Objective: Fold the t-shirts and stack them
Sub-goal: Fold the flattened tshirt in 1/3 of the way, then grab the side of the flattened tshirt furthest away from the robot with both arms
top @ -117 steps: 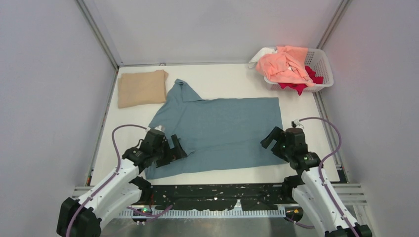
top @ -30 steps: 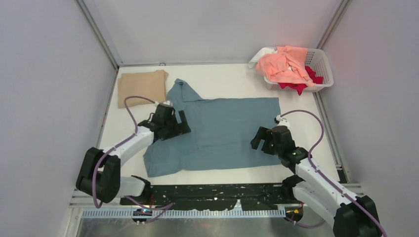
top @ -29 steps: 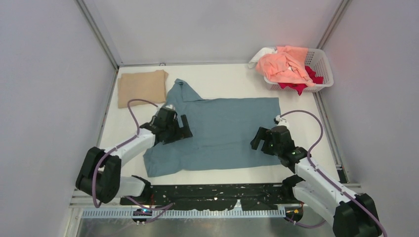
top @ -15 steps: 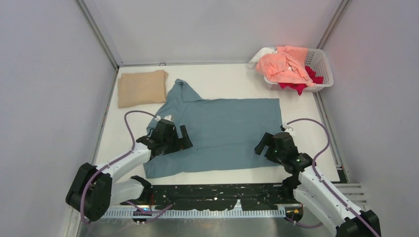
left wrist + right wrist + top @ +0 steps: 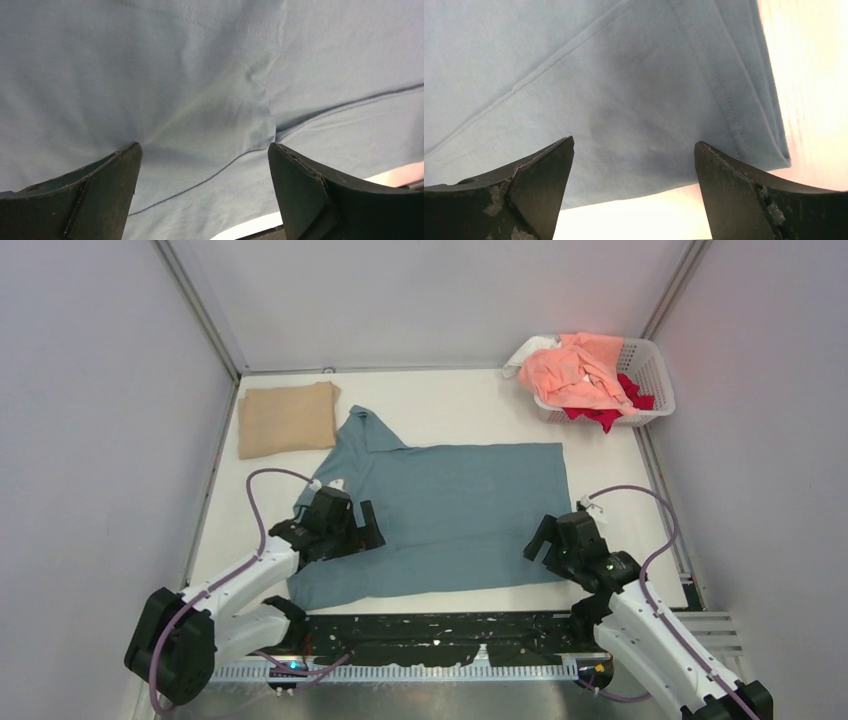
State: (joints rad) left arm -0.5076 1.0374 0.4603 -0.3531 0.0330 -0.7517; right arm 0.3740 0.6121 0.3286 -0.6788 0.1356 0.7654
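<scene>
A teal-blue t-shirt [image 5: 450, 510] lies spread flat in the middle of the table, one sleeve pointing to the far left. A folded tan t-shirt [image 5: 287, 418] lies at the far left. My left gripper [image 5: 362, 531] is open and empty over the teal shirt's near-left part; the left wrist view shows the cloth [image 5: 200, 90] and a seam between the jaws. My right gripper [image 5: 541, 542] is open and empty over the shirt's near-right corner; the right wrist view shows the hem corner [image 5: 744, 130]. Peach-pink [image 5: 572, 372], red [image 5: 600, 416] and white shirts sit in the basket.
A white lattice basket [image 5: 653, 375] stands at the far right corner. Metal frame posts and grey walls bound the table on the left, right and back. A black rail runs along the near edge.
Both grippers have drawn back toward the near edge. The teal shirt's near edge now lies smoother and slightly nearer. Both grippers stay open.
</scene>
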